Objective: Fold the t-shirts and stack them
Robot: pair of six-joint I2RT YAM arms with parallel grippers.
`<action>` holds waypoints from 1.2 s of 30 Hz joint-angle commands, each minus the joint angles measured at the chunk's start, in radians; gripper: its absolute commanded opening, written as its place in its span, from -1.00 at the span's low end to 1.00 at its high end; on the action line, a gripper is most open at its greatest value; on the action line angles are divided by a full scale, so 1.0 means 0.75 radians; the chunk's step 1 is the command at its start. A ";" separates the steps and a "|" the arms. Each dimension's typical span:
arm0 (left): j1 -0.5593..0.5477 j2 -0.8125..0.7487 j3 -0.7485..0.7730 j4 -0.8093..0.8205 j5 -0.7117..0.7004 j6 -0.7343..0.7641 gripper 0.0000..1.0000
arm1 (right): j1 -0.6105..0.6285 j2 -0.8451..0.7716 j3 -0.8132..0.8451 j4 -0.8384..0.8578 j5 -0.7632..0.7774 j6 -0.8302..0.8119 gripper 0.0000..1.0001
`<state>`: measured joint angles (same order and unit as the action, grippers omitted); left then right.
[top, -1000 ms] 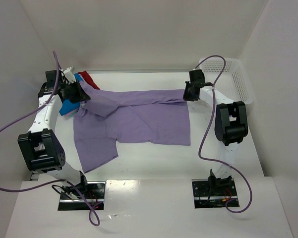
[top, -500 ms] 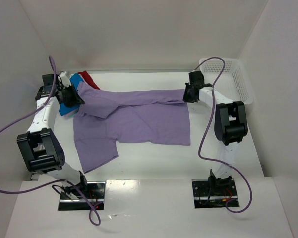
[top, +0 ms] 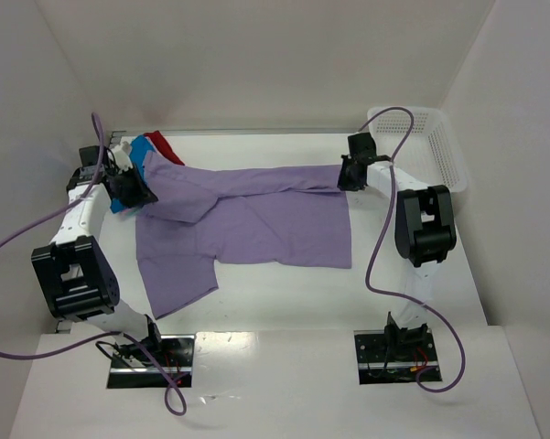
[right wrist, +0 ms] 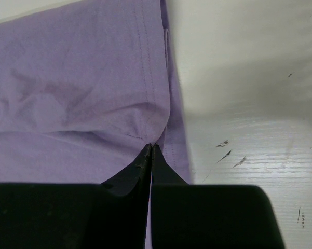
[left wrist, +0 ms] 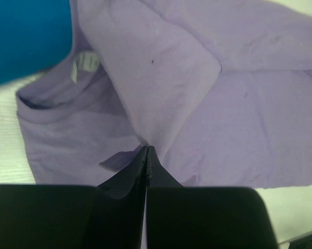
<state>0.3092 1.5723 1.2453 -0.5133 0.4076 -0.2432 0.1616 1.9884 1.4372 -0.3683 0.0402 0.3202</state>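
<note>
The lavender t-shirt (top: 256, 229) lies spread across the middle of the surface (top: 284, 302), one sleeve trailing toward the bases. Further back, the left pincer (top: 142, 189), clenched on the shoulder cloth, comes down toward the bases and lowers the folded-over cloth while the right pincer (top: 345, 174), clamped on the hem corner, stays nearly still. Behind them wait the blue shirt (top: 139, 146) and red shirt (top: 166, 146).

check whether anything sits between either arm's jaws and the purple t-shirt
Nothing visible does: the left jaws and right jaws are each shut directly on the lavender t-shirt, pinching its cloth at opposite ends.
</note>
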 commanded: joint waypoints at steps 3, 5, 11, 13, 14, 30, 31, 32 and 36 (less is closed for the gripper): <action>0.005 -0.078 -0.090 -0.042 0.048 -0.013 -1.00 | 0.026 0.028 0.027 0.017 0.004 -0.006 -0.99; 0.005 -0.078 -0.116 -0.042 0.013 -0.013 -1.00 | 0.026 0.028 0.027 0.017 0.004 -0.006 -0.99; 0.017 -0.063 -0.129 0.009 -0.018 -0.013 -1.00 | 0.026 0.040 0.027 0.017 0.004 -0.006 -0.99; 0.017 -0.045 -0.098 0.034 -0.018 -0.025 -0.90 | 0.026 0.040 0.027 0.017 0.004 -0.018 -0.99; 0.017 -0.027 -0.098 0.034 -0.032 -0.025 -0.85 | 0.026 0.040 0.041 0.017 0.004 -0.018 -0.87; -0.021 0.072 0.187 0.087 0.291 0.048 0.19 | 0.038 -0.221 0.117 0.072 -0.131 0.003 0.73; -0.038 0.072 0.186 0.101 0.317 0.079 0.23 | 0.038 -0.221 0.101 0.084 -0.174 0.023 0.73; -0.072 0.086 0.186 0.101 0.346 0.095 0.26 | 0.038 -0.238 0.086 0.104 -0.189 0.023 0.73; -0.179 0.098 0.174 0.116 0.267 0.173 0.28 | 0.081 -0.238 0.033 0.162 -0.215 0.052 0.76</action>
<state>0.2401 1.6333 1.3636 -0.4572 0.5838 -0.1886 0.1848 1.8442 1.4761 -0.3286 -0.0719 0.3382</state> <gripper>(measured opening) 0.630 0.875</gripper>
